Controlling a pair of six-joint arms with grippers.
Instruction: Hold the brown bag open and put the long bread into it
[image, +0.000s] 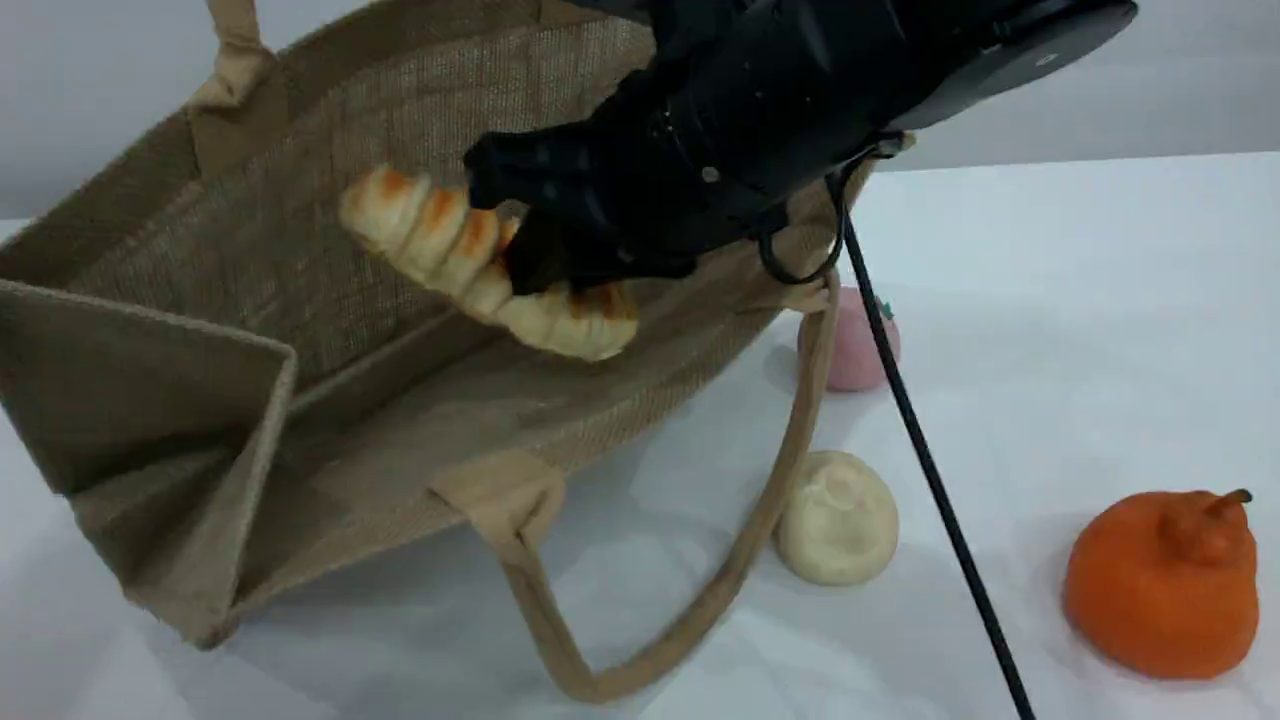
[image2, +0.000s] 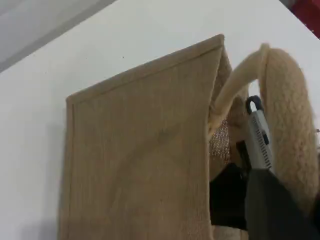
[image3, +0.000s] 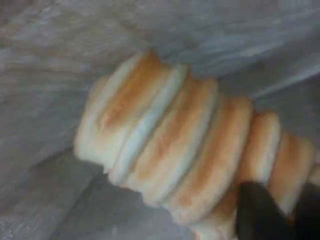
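The brown bag (image: 180, 260) lies tilted on the white table with its mouth gaping toward the camera. Its upper handle (image: 235, 40) runs up out of the scene view. In the left wrist view that beige handle (image2: 285, 125) loops over my left gripper (image2: 255, 132), which is shut on it above the bag's outer wall (image2: 140, 160). My right gripper (image: 520, 240) reaches into the bag's mouth, shut on the long bread (image: 450, 250) near its middle. The bread hangs above the lower wall. The right wrist view shows the striped loaf (image3: 170, 150) against woven fabric beside a dark fingertip (image3: 260, 215).
The bag's lower handle (image: 700, 610) loops out over the table. A cream bun (image: 838, 517) sits just right of it, a pink bun (image: 855, 345) behind. An orange pumpkin-shaped item (image: 1165, 585) stands at the far right. A black cable (image: 930, 470) slants down from the right arm.
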